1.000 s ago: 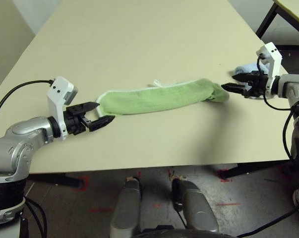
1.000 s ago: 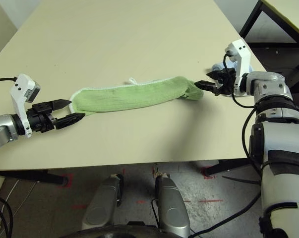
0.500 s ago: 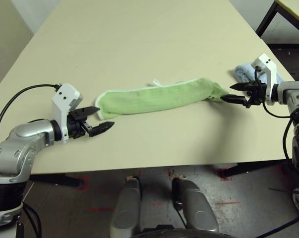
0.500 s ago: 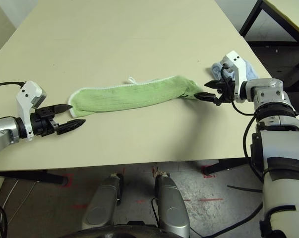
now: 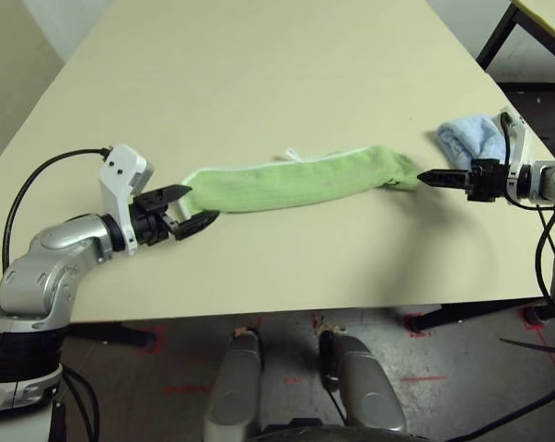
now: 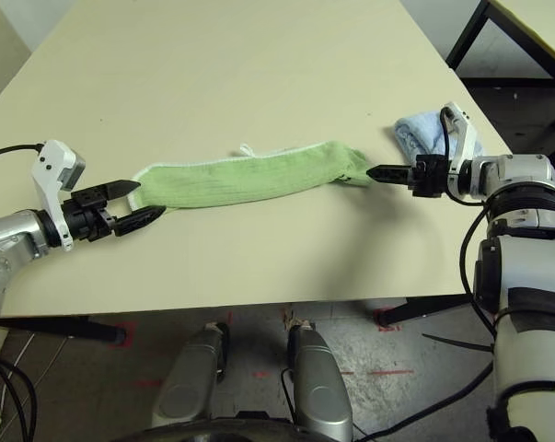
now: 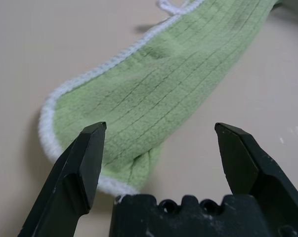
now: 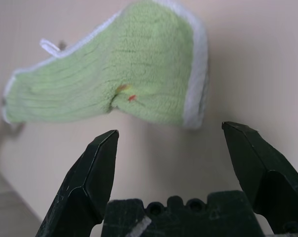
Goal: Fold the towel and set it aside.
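1. The towel [image 5: 300, 181] is lying on the surface [image 5: 259, 83] as a long, narrow green band with white trim, running across between the 2 arms; its white loop [image 5: 291, 155] is poking out from the far edge near the middle.
2. Its underside and inner layers are hidden, so how many times it is doubled over cannot be told. In the right wrist view a small reddish-yellow speck is showing on the ribbed cloth, too small to identify.
3. The left pincer [image 5: 187, 209] is sitting at the towel's left end with its 2 black fingers spread wide, 1 on each side of the trimmed corner; whether they are touching the cloth cannot be told.
4. The right pincer [image 6: 376, 172] is pointing at the towel's right end, just beside it. In the right wrist view its fingers are standing wide apart with nothing between them.
5. A light blue cloth [image 5: 471, 138] is lying bunched near the surface's right edge, partly hidden behind the right arm.
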{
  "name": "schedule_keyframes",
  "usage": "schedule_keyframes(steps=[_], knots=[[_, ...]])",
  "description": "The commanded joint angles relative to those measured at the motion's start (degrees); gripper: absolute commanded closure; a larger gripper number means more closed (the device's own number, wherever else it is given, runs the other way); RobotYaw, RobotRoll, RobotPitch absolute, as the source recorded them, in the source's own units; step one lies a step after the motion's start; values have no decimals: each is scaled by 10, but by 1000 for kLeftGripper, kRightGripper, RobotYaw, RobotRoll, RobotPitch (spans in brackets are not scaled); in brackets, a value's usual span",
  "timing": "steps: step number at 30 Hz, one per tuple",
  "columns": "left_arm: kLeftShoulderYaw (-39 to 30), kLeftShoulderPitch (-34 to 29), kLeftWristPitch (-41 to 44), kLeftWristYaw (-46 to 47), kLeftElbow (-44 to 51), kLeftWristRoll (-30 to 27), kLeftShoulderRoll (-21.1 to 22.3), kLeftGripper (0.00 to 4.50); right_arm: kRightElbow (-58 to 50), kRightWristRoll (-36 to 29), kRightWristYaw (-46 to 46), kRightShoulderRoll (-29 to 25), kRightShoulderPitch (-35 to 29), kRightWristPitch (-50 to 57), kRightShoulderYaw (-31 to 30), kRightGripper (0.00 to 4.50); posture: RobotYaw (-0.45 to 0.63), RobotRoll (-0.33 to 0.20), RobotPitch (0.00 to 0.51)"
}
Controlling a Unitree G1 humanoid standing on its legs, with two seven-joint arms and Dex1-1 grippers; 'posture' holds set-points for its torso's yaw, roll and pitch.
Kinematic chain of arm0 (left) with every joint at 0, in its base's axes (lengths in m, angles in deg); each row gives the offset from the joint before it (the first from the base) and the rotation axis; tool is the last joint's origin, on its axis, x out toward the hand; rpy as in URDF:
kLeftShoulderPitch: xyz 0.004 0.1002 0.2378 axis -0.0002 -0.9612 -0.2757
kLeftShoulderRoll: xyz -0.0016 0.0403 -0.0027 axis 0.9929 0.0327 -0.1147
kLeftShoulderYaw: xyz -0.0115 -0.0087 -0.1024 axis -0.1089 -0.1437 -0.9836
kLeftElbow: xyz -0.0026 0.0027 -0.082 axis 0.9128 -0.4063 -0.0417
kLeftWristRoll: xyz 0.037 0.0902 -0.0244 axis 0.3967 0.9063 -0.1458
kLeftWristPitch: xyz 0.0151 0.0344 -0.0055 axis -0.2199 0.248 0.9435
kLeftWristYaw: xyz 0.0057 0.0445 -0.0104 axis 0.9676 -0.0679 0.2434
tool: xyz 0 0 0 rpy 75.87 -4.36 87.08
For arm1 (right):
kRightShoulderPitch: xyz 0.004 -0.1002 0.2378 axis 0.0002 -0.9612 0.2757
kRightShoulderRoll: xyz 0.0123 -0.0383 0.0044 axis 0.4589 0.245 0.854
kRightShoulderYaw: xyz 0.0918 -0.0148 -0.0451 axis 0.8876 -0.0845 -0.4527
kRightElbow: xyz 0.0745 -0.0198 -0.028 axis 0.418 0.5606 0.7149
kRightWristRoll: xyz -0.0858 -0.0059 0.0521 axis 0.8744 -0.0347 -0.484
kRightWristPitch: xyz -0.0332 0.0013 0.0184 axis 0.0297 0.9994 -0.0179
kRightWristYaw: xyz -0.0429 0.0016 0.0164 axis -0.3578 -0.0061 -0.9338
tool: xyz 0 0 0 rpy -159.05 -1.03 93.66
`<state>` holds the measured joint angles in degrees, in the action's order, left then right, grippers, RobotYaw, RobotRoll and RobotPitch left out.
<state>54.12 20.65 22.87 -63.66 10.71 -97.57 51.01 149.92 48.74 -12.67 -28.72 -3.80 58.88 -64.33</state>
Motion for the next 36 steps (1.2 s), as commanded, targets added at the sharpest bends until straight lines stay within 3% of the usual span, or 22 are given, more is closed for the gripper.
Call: schedule_keyframes(steps=[1,9,18,21,31,36], knots=[[16,10,-3,-2,-3,2,-5,26,-28,-31,-43,10,-18,72,25,0,142,0,159],[20,17,-16,-24,-4,-11,-16,26,-48,-94,-221,75,-40,97,131,0,136,0,160],[19,15,-21,-29,0,-10,-17,5,-45,-142,-350,119,-48,73,205,66,149,0,160],[19,14,-23,-28,0,-9,-17,0,-36,-152,-375,116,-45,61,218,772,149,0,160],[29,17,-35,-30,-8,-1,-18,0,-13,-154,-361,73,-29,24,209,4483,150,0,159],[35,18,-40,-33,-11,0,-17,0,-11,-140,-313,40,-23,24,176,4483,143,0,160]])
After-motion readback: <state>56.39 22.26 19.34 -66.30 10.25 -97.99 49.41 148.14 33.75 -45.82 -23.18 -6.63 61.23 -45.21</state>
